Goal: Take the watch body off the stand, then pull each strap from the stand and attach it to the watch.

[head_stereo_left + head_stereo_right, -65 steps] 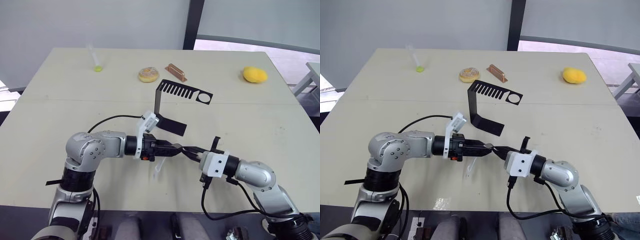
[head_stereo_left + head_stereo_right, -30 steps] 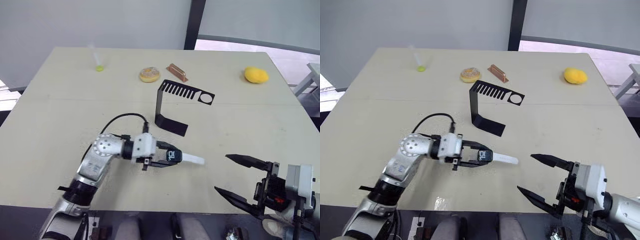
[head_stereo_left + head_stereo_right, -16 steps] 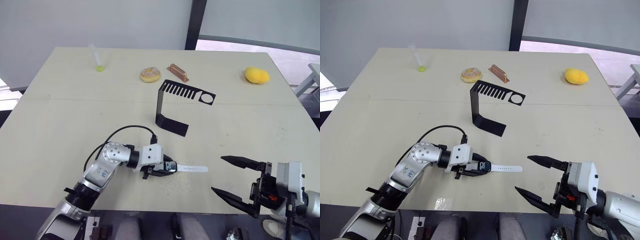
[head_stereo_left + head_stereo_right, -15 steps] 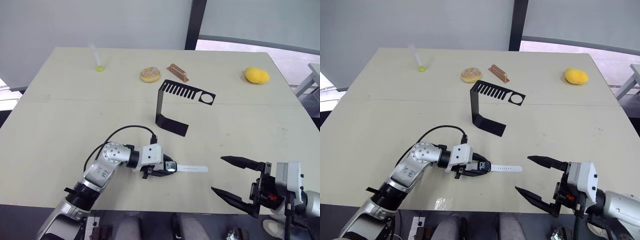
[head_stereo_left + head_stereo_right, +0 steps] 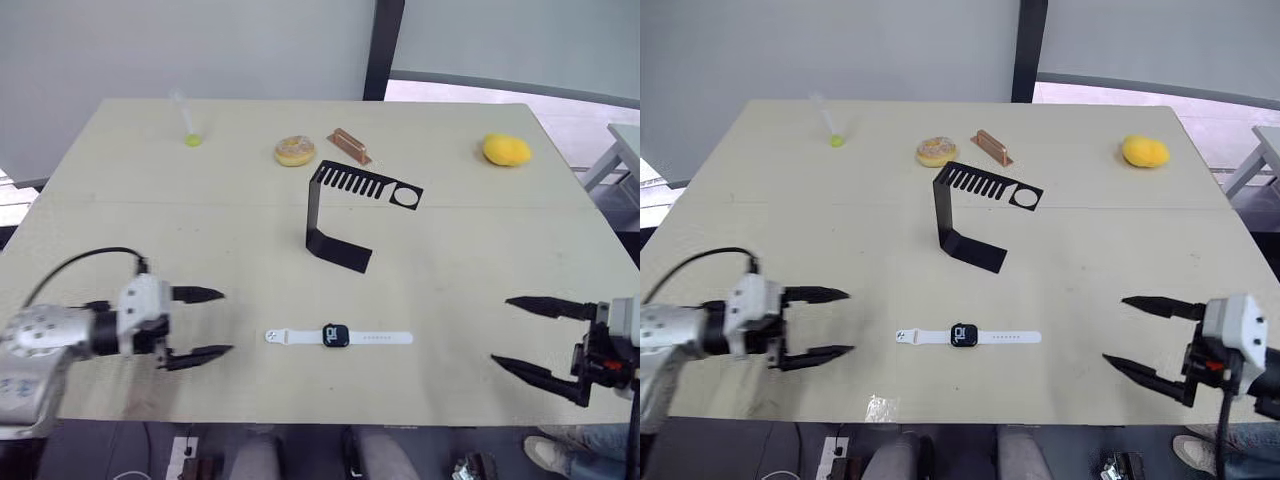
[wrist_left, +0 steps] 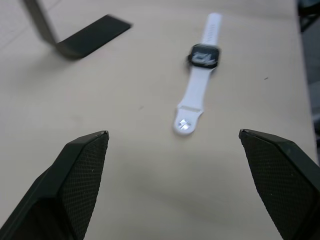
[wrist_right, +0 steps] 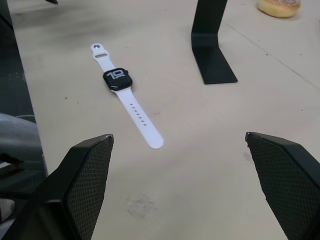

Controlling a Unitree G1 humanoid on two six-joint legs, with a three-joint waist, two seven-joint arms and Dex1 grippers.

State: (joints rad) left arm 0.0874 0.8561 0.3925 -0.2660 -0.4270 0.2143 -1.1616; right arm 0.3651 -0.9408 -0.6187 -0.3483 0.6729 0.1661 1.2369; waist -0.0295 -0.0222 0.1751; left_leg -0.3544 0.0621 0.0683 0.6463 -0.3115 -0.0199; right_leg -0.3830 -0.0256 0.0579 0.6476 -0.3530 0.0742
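The table [image 5: 520, 240] bears the stand [image 5: 340, 215], emptied, upright at mid-table. The watch body [image 5: 335, 335], with both straps [image 5: 385, 338] attached, is laid flat near the front edge, between the left gripper [image 5: 200, 325] and the right gripper [image 5: 530, 335] (both spread wide, empty). White digits "10" are read on its screen. Half a second ago it was held in the left gripper.

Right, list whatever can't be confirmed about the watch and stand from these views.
- Strap joints: where the straps meet the watch body, whether they are latched is too small to tell in the head views, blurred in the left wrist view.
- The stand: its top plate is cut off by the right wrist view's upper edge.
- Screen digits: too small in the head views.
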